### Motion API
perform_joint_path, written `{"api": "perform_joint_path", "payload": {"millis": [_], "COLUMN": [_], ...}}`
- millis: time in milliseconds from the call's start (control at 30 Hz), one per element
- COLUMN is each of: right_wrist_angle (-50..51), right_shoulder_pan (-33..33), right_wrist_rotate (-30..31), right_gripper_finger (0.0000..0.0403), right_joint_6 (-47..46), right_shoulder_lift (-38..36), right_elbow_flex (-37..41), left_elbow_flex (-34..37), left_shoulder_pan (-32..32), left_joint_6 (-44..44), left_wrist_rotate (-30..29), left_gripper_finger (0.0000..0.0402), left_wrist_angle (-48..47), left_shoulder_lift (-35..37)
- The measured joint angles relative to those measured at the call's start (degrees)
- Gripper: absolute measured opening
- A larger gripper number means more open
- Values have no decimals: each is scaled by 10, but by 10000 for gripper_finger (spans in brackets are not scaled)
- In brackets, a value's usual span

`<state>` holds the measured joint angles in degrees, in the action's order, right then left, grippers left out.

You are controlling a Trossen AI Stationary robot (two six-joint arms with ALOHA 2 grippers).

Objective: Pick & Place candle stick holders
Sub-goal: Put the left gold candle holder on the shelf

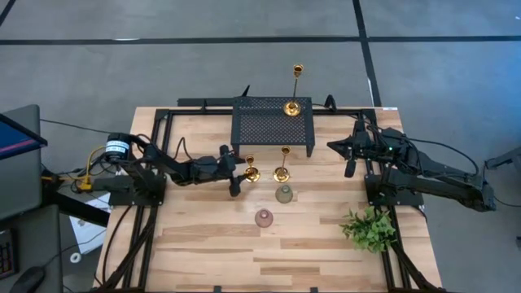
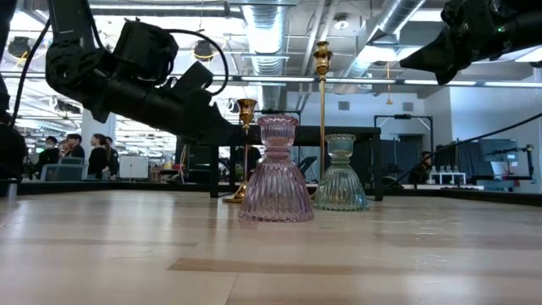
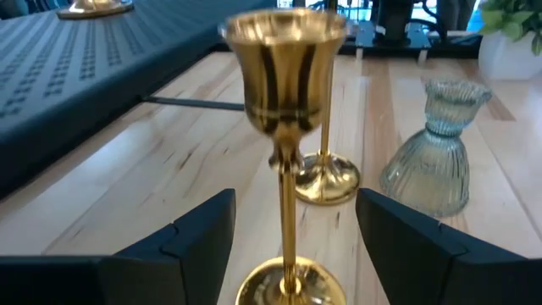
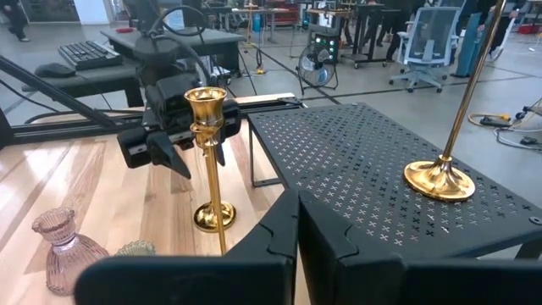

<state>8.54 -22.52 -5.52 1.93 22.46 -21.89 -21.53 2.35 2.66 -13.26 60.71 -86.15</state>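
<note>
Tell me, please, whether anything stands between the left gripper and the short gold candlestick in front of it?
Nothing visible does. The left gripper is open, and the short gold candlestick's stem rises between its fingers, untouched.

Honestly nothing here you can actually read. No labels, brand names, numbers or signs legible on anything on the table or around it. The left arm has a light-blue-and-white sticker thing on its base over at 9 o'clock, but whatever's printed on it is way too small to make out. Same for the screens in the room behind, just blur.
</note>
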Motion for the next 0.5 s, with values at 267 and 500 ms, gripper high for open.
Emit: {"api": "perform_joint_path", "payload": {"millis": [267, 500], "right_wrist_angle": [0, 0], "right_shoulder_pan": [0, 0], "right_wrist_rotate": [0, 0], "right_gripper_finger": [0, 0], "right_joint_6": [2, 1], "right_shoulder_lift": [0, 0], "right_elbow_flex": [0, 0], "left_elbow_flex": [-5, -5], "left_shoulder_pan": [0, 0], "left_joint_6": [-1, -1], "left_wrist_rotate": [0, 0], "left_gripper_finger": [239, 175], "left_wrist_angle": [-2, -2], "left_shoulder_lift": [0, 0]}}
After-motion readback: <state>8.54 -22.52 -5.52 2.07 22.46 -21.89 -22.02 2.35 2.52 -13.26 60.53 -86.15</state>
